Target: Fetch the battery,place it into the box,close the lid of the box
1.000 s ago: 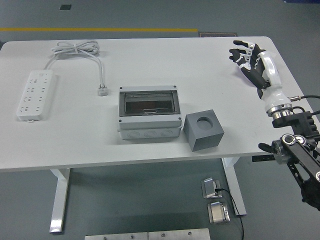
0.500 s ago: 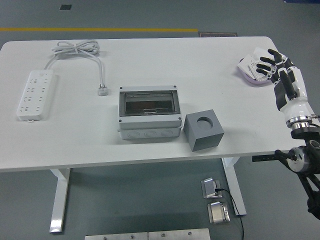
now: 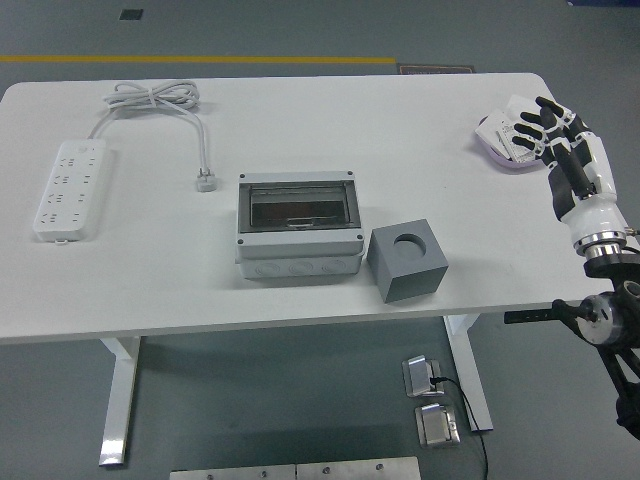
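upright, the right robot hand (image 3: 562, 150) spreads fingers beside a dish (image 3: 497, 142).

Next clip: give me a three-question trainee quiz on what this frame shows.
1. True or false: the box has its lid shut.
2. What lies at the table's left end?
3. The right hand is over: A) the grey block B) the dish at the right edge C) the box.

Key: 1. True. 2. A power strip with its cable. 3. B, fingers spread, holding nothing.
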{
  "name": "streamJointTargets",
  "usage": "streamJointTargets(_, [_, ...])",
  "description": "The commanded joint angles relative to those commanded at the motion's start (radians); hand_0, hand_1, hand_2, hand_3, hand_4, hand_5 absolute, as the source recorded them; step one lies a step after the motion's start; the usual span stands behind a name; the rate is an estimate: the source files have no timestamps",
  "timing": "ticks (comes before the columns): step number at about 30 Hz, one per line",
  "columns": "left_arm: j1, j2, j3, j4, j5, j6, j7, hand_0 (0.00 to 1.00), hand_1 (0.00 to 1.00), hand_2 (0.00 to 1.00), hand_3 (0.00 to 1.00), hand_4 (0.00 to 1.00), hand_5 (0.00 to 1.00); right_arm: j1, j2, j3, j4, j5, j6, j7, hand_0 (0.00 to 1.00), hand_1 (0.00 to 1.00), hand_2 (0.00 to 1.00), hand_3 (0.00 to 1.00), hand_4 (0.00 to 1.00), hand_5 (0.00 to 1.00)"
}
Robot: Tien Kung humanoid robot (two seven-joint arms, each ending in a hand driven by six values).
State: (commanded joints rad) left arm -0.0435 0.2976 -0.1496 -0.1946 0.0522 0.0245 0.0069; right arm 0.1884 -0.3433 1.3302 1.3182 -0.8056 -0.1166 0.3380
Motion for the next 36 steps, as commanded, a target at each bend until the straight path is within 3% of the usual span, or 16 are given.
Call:
streamJointTargets(11, [0.000,-0.009,-0.011,0.000,-0.001,0.000,0.001,0.617,0.685,0.605,0.620,0.671,0.102,-0.007,-0.005,0.006,0.003,-0.001,0.003,-0.007,0.691,0.700,0.706,0.751,0.857,0.447])
streamJointTargets(12, [0.001,-0.010,-0.014,0.001,0.000,0.000,0.000,0.617,0.685,0.605,0.620,0.671,0.102,-0.008,-0.005,0.007,0.003,-0.003,0.001,-0.007,0.751,0.791,0.876,0.794,0.855,0.431])
streamJointTargets(18, [0.007,-0.014,-0.032,0.001,0.007,0.001,-0.001,0.617,0.685,0.605,0.620,0.671,0.102,-0.015,-0.007,0.019,0.002,-0.027,-0.007,-0.005,0.751,0.791,0.876,0.794,0.855,0.431])
streamJointTargets(19, [0.008,-0.015,-0.034,0.001,0.006,0.001,-0.001,0.616,0.685,0.605,0.620,0.671,0.102,-0.016,-0.006,0.021,0.002,-0.027,-0.012,0.001,0.780,0.803,0.918,0.998,0.861,0.437])
streamJointTargets(24, [0.009,-0.021,-0.032,0.002,0.003,0.001,0.000,0.616,0.685,0.605,0.620,0.671,0.102,-0.018,-0.005,0.034,-0.003,-0.020,-0.013,0.004,0.780,0.803,0.918,0.998,0.861,0.437])
streamJointTargets(25, [0.009,-0.022,-0.032,0.002,0.002,0.001,0.000,0.616,0.685,0.605,0.620,0.670,0.099,-0.018,-0.005,0.035,-0.004,-0.018,-0.015,0.006,0.832,0.843,0.924,0.998,0.927,0.538])
streamJointTargets(30, [0.008,-0.025,-0.030,0.002,-0.001,0.001,0.000,0.616,0.685,0.605,0.620,0.670,0.099,-0.018,-0.006,0.042,-0.013,0.022,-0.026,0.010,0.832,0.843,0.924,0.998,0.927,0.538])
streamJointTargets(31, [0.008,-0.026,-0.029,0.002,-0.002,0.001,0.000,0.617,0.685,0.605,0.620,0.670,0.098,-0.017,-0.006,0.042,-0.013,0.023,-0.035,0.009,0.998,0.998,0.997,0.998,0.986,0.687])
streamJointTargets(36, [0.008,-0.028,-0.029,0.003,-0.003,0.002,0.000,0.617,0.685,0.605,0.620,0.670,0.098,-0.017,-0.004,0.040,-0.015,0.028,-0.076,0.015,0.998,0.998,0.997,0.998,0.986,0.687])
